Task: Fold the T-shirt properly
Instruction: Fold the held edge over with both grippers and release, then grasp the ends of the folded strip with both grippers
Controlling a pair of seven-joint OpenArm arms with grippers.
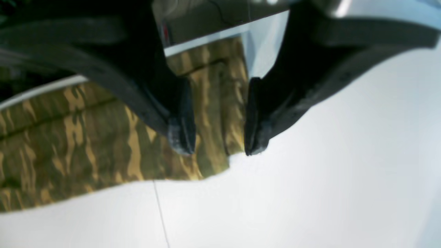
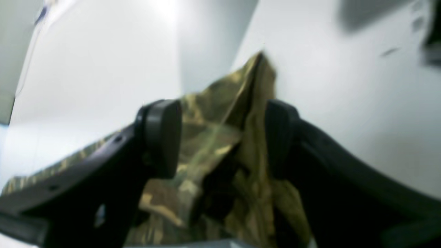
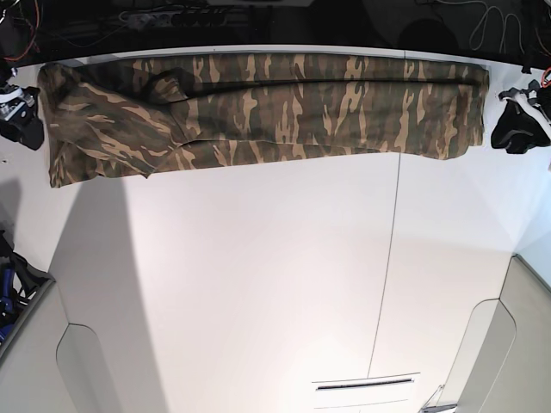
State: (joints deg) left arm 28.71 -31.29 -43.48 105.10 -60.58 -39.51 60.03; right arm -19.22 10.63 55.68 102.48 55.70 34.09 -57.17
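1. Find the shirt [image 3: 327, 120] laid as a long, narrow band across the far part of the table [image 3: 258, 284], close to the edge by the arms.
2. Note flat, fairly straight layers towards the right end; see a skewed, rumpled flap at the left end.
3. Judge as part-folded: apparently between folds, with lengthwise folding largely done and end-to-end folding outstanding.
4. Record at left gripper [image 1: 219, 148]: fingers parted moderately, beside the shirt's right end, gripping nothing.
5. Record at right gripper [image 2: 224, 137]: fingers spread wide, over or beside the rumpled end, gripping nothing visible; cannot tell whether touching cloth.
6. Advise smoothing and squaring the flap first, then pinching all layers at one end and carrying inward. Beware of catching only the top layer.
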